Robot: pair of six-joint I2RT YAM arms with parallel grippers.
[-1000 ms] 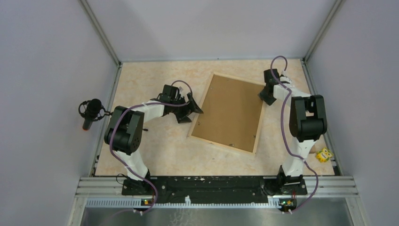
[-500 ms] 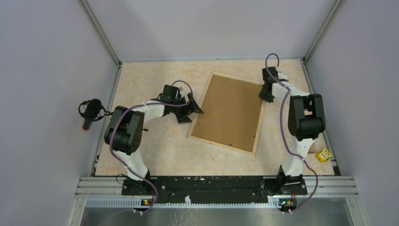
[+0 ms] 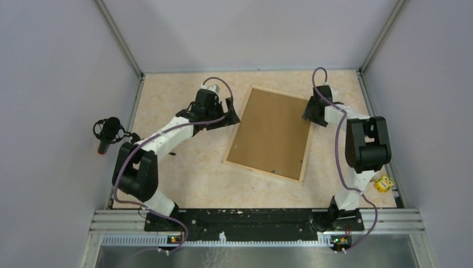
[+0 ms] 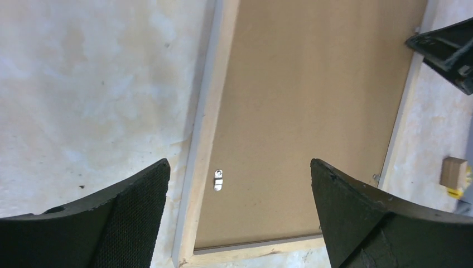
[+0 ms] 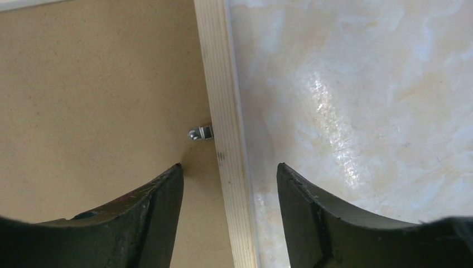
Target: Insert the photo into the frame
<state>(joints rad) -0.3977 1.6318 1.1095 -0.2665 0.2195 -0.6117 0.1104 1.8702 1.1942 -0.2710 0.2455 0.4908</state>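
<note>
The frame (image 3: 268, 173) lies face down mid-table, a pale wooden rim around a plain brown backing board (image 3: 273, 134). The photo does not show in any view. My left gripper (image 3: 233, 114) hovers wide open at the frame's far left edge. In the left wrist view this gripper (image 4: 240, 162) looks down on the left strip (image 4: 209, 111) and a small metal clip (image 4: 218, 180). My right gripper (image 3: 310, 114) is at the right edge. In the right wrist view its open jaws (image 5: 228, 166) straddle the right strip (image 5: 222, 100), apart from it, beside a metal tab (image 5: 201, 133).
A small yellow object (image 3: 384, 183) sits by the right rail near the right arm's base. A black microphone (image 3: 109, 131) hangs in front of the left wall. Metal rails border the marbled tabletop (image 3: 184, 167).
My left arm has swung away from me, to the frame's far left edge. The right gripper shifted slightly farther along the right strip and its jaws have spread wider.
</note>
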